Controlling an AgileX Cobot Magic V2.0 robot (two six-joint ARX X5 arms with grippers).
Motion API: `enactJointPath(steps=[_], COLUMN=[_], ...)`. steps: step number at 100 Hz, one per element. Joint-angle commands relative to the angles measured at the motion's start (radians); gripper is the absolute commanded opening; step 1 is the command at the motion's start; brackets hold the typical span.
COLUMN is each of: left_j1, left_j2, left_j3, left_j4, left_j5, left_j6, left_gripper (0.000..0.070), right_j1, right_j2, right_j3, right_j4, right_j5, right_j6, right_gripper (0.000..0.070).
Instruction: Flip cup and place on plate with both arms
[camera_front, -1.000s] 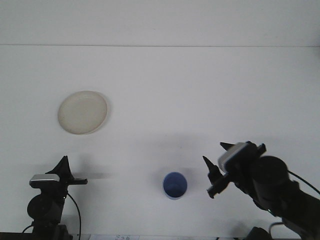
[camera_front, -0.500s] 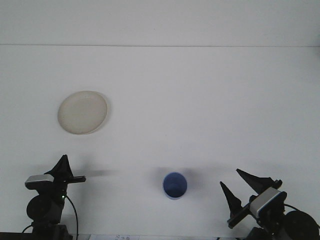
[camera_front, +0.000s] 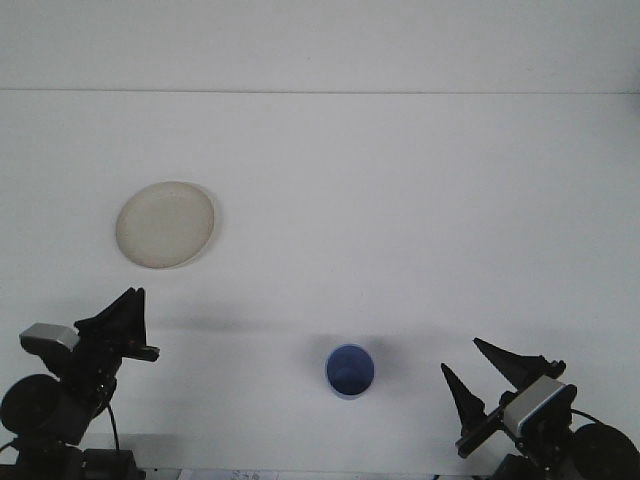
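A: Where are we w/ the cup (camera_front: 349, 370)?

B: It sits mouth-up on the table (camera_front: 400, 180), front and centre, between our two arms, apart from both. So as far as we can judge, it's either flipped already or never needed it; we can't tell which. Def not on the plate (camera_front: 165, 224) yet. The plate lies bare, well off to the back left.

A: Grippers?

B: Right gripper (camera_front: 481, 382) is raised at the front right corner, fingers spread wide, holding nothing, near the cup but not touching. Left gripper (camera_front: 125, 318) is at the front left; we see dark pointed fingers close together, but from this angle we can't tell if they're spread or pressed together. Nothing in it that we can see.

A: So what's left?

B: Pretty much the whole carry, we reckon: grab cup, get it over to the plate, set it down. Left arm grabbing the cup itself seems likely, since the plate is on the left side.

A: Count?

B: 1 cup, 1 plate, 2 grippers. Nothing else on the table.
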Motion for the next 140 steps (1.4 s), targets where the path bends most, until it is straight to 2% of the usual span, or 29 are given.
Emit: enactJointPath(steps=[1,4,7,18,40,49,67,76,96,119,129,136,140], left_j1=[-0.015,-0.027,-0.042,-0.124,-0.407,-0.528,-0.715,-0.771,-0.843,-0.88,-0.888,-0.89,-0.892], left_j2=[0.111,0.164,0.215,0.395,0.694,0.799,0.982,1.061,1.197,1.31,1.352,1.37,1.377], left_j3=[0.112,0.164,0.212,0.374,0.597,0.649,0.727,0.761,0.798,0.798,0.798,0.798,0.798], left_j4=[-0.068,-0.114,-0.159,-0.32,-0.564,-0.595,-0.596,-0.594,-0.541,-0.509,-0.488,-0.483,-0.483], left_j5=[0.079,0.114,0.146,0.228,0.239,0.216,0.113,0.103,0.101,0.036,0.032,0.032,0.032], left_j6=[0.074,0.092,0.108,0.145,0.218,0.224,0.21,0.207,0.2,0.206,0.206,0.206,0.206], left_gripper=[0.038,0.0439,0.0461,0.0463,0.0463,0.0463,0.0463,0.0463,0.0463,0.0462,0.0461,0.0443,0.039], right_j1=[0.009,0.009,0.009,0.009,0.009,0.009,0.009,0.009,0.009,0.009,0.009,0.009,0.009], right_j2=[0.002,0.002,0.002,0.002,0.002,0.002,0.002,0.002,0.002,0.002,0.002,0.002,0.002], right_j3=[0.003,0.003,0.003,0.003,0.003,0.003,0.003,0.003,0.003,0.003,0.003,0.003,0.003], right_j4=[0.01,0.01,0.01,0.01,0.009,0.009,0.009,0.009,0.008,0.006,0.006,0.006,0.006], right_j5=[0.0,0.0,0.0,0.001,0.023,0.027,0.027,0.027,0.026,0.026,0.027,0.027,0.027], right_j6=[0.009,0.009,0.006,0.001,-0.002,-0.002,-0.002,-0.002,-0.013,-0.013,-0.013,-0.013,-0.013], right_gripper=[0.0427,0.0427,0.0427,0.0427,0.0427,0.0427,0.0427,0.0427,0.0427,0.0427,0.0427,0.0426,0.0426])
